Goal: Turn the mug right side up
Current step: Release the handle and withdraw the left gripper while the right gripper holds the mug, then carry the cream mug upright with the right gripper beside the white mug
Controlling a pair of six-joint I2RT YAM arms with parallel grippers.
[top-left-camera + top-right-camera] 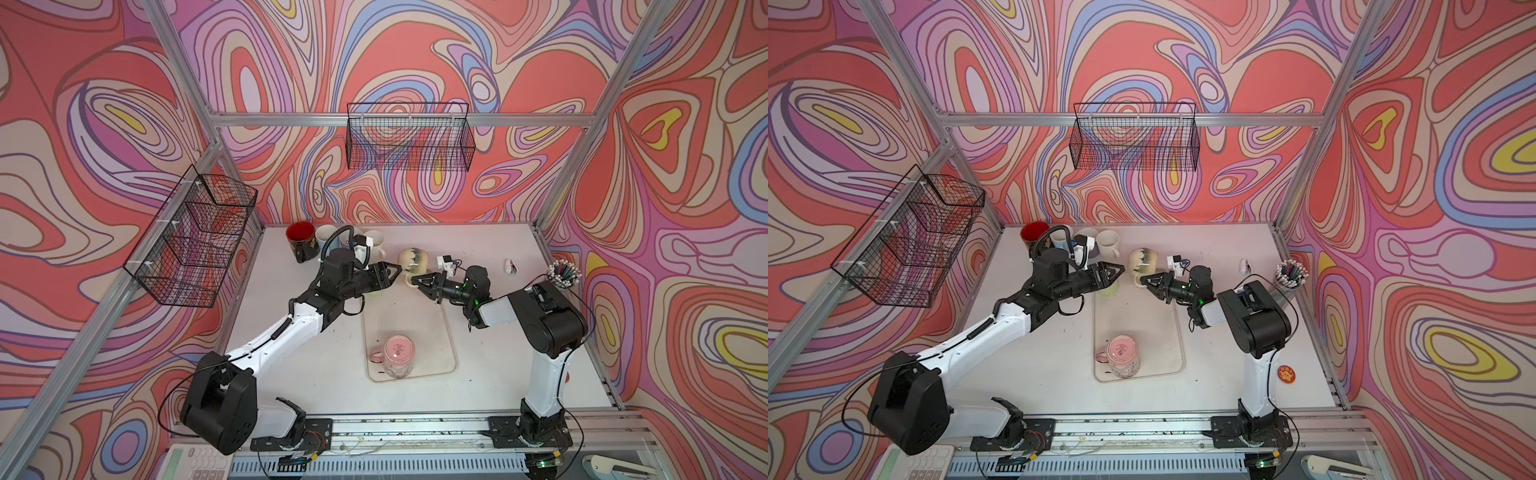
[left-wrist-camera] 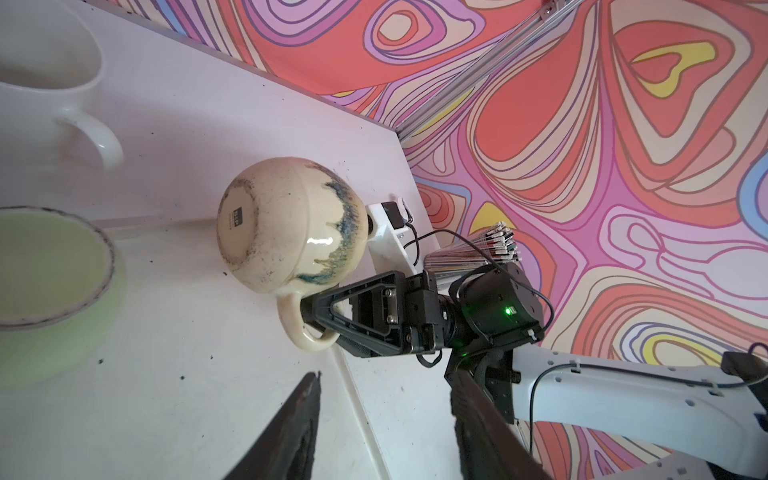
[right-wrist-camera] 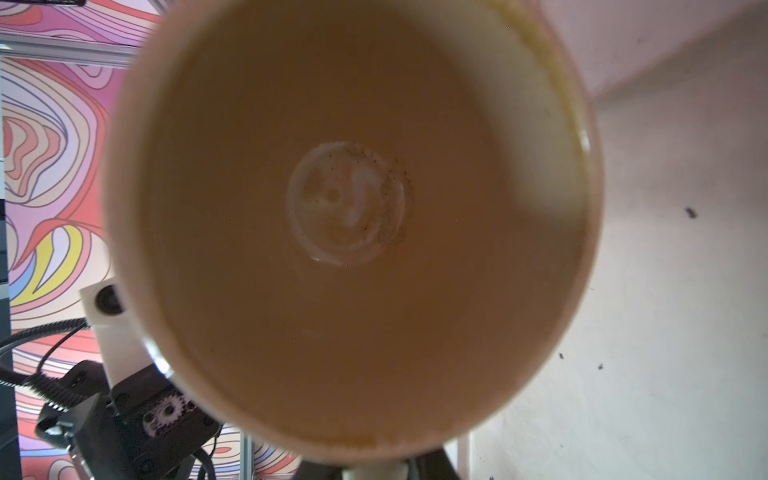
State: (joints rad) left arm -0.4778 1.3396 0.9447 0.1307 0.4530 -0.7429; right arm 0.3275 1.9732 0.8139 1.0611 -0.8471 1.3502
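Note:
A cream mug with blue-green glaze streaks hangs on its side above the back of the table. My right gripper is shut on its handle. The mug's base faces the left wrist camera. Its brown inside fills the right wrist view, where only the handle stub shows between the jaws. My left gripper is open just left of the mug, touching nothing.
A pink mug stands upside down on the clear tray. A red mug and white mugs line the back left. A green bowl sits under my left gripper. A pen cup stands at the right edge.

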